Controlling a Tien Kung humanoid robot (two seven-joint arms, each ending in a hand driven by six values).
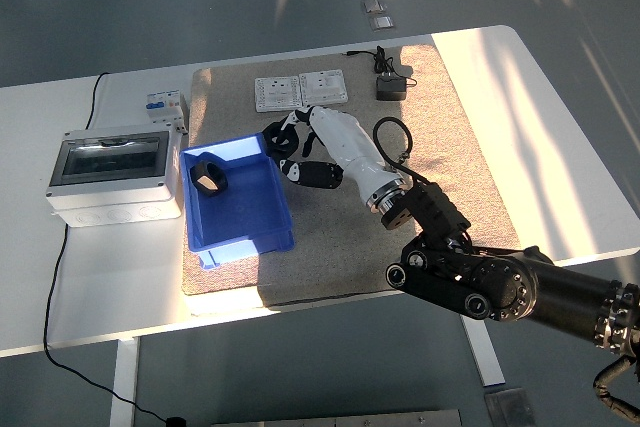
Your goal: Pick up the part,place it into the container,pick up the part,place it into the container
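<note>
My right hand (pixel 297 154) is white with black fingertips and reaches in from the lower right. It is shut on a black ring-shaped part (pixel 279 139) and holds it above the mat, just past the far right corner of the blue container (pixel 270 209). A second black part with a pale centre (pixel 208 177) lies in the container's far left end. The fingers hide much of the held part. The left arm is out of view.
The container sits on a beige mat (pixel 450 137). A grey electrical box with a clear lid (pixel 108 172) stands left of it, with a small breaker (pixel 163 104) behind. Two white socket plates (pixel 301 90) and a black adapter (pixel 390 88) lie at the mat's far edge.
</note>
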